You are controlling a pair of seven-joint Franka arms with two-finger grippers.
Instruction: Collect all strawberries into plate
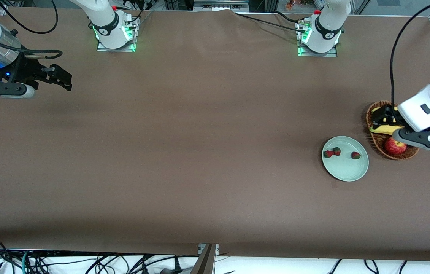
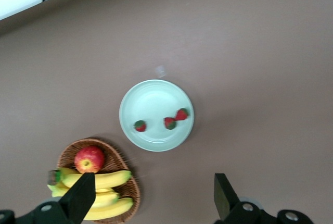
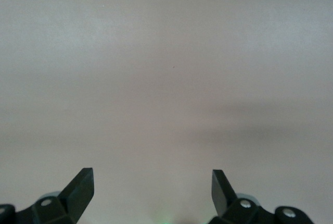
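Three small red strawberries (image 1: 328,153) (image 1: 336,151) (image 1: 356,155) lie in the pale mint-green plate (image 1: 346,171), toward the left arm's end of the table. In the left wrist view they show as a touching pair (image 2: 170,123) (image 2: 181,114) and a single one (image 2: 140,125) on the plate (image 2: 153,96). My left gripper (image 1: 386,118) (image 2: 153,182) is open and empty, up over the wicker basket's edge beside the plate. My right gripper (image 1: 66,82) (image 3: 152,179) is open and empty, waiting over bare table at the right arm's end.
A brown wicker basket (image 1: 376,141) (image 2: 118,157) stands beside the plate, holding yellow bananas (image 1: 384,130) (image 2: 104,179) and a red-yellow apple (image 1: 395,146) (image 2: 89,159). Brown cloth covers the whole table. Cables hang along the table edge nearest the front camera.
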